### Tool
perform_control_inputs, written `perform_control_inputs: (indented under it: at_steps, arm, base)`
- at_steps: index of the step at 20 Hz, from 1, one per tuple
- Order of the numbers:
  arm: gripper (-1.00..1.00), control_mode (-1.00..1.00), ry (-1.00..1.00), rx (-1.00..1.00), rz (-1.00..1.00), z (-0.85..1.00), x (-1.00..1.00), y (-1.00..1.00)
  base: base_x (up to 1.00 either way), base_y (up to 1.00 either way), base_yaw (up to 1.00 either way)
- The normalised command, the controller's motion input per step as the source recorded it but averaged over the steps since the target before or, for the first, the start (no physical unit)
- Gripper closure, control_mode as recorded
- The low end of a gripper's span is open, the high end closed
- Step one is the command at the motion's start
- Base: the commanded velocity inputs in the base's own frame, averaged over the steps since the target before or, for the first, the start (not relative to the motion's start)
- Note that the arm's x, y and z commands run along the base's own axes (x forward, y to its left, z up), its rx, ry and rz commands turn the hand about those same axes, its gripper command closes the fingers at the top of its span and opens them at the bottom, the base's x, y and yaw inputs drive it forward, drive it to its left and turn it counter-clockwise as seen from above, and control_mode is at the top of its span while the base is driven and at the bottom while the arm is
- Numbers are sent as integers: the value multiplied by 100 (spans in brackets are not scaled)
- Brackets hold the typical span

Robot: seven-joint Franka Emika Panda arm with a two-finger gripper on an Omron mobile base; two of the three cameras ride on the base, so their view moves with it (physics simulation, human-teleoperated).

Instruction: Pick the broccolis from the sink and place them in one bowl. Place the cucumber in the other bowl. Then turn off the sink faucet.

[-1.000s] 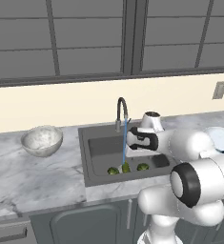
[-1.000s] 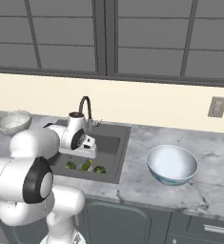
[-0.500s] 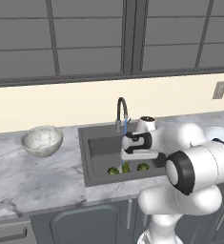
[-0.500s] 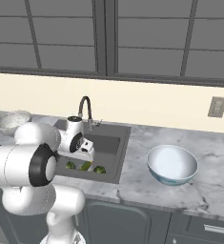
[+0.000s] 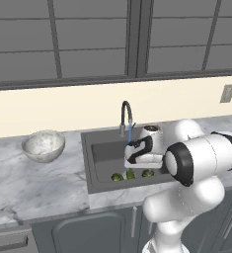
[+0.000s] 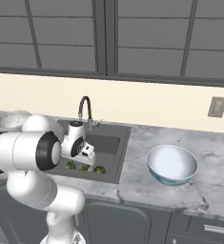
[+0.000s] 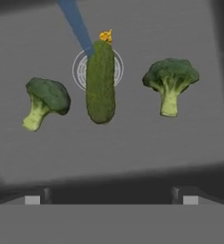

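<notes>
Two broccolis (image 7: 44, 99) (image 7: 169, 82) lie on the floor of the dark sink (image 7: 132, 143), one on each side of the cucumber (image 7: 100, 82), which rests over the round drain. From the left base view the same broccolis (image 5: 116, 176) (image 5: 147, 173) flank the cucumber (image 5: 131, 173) at the near wall of the sink (image 5: 103, 150). My gripper (image 5: 131, 159) (image 6: 88, 153) (image 7: 111, 194) hangs open above them, holding nothing. The grey speckled bowl (image 5: 43, 145) sits left of the sink. Right of it stands the blue-rimmed bowl (image 6: 172, 164). Water runs from the faucet (image 5: 126, 112).
The blue water stream (image 7: 75, 21) falls onto the cucumber's far end, just beside my hand. The faucet's arch (image 6: 85, 107) rises behind the gripper. Marble counter (image 6: 132, 183) surrounds the basin, with windows and a wall outlet (image 6: 217, 106) behind.
The arm has lowered the hand slightly over the sink. The gripper stayed open. The vegetables have not moved.
</notes>
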Motion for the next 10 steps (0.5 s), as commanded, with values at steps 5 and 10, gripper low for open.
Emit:
perform_control_inputs:
  at_steps: [5, 10]
  arm:
    - [-100, -100, 0, 0, -8, -20, 26, 0]
    - [-100, -100, 0, 0, -5, -14, 25, 1]
  base:
    - [0, 0, 0]
    - [0, 0, 0]
